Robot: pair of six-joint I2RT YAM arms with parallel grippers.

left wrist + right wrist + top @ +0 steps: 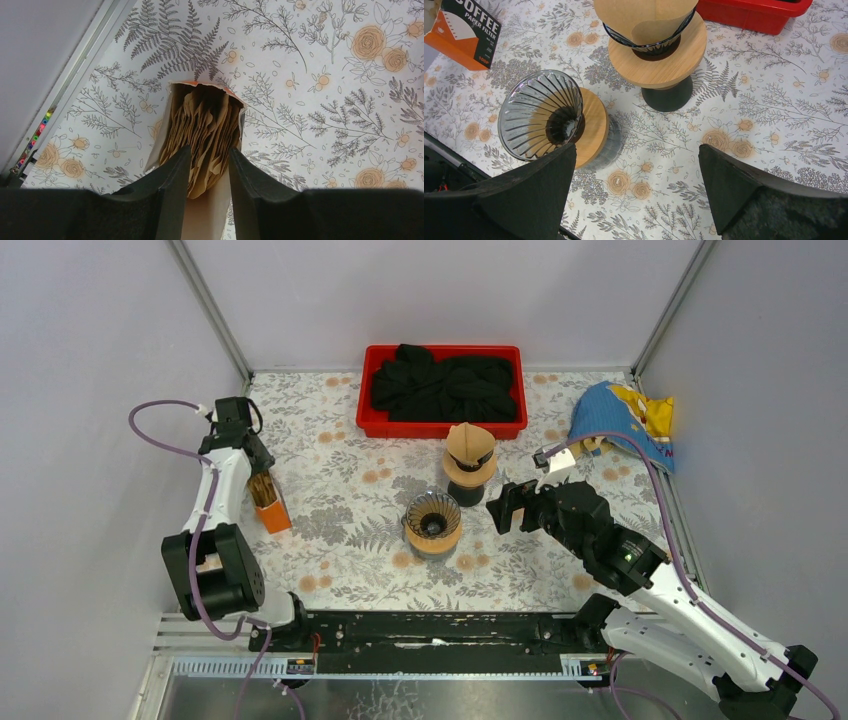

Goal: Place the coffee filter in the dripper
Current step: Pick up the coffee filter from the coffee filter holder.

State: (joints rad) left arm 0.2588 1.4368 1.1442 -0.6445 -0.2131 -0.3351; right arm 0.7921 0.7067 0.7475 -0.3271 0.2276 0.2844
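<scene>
- A red bin (440,430) holding black cloth (443,388) is sitting at the far edge of the worktop (340,490). A blue and yellow bag (625,420) is lying in the far right corner.
- A second dripper (469,455), lined with a brown filter, is standing just beyond the empty dripper (432,523), between it and the bin.
- The filters (205,125) are sitting packed in an open orange box (272,512) near the left edge, well apart from the empty dripper.
- The left claw (207,155) is hanging at the box mouth, partly open. Its fingers (172,185) are straddling the near end of the filter stack, but I cannot tell whether they are pinching it.
- The right claw (636,150) is hanging wide open and holding nothing, just right of the empty dripper, with only bare worktop showing between its fingers.
- The box is sitting close to the left wall rail (73,75). Open worktop is lying between the box and the two drippers.
</scene>
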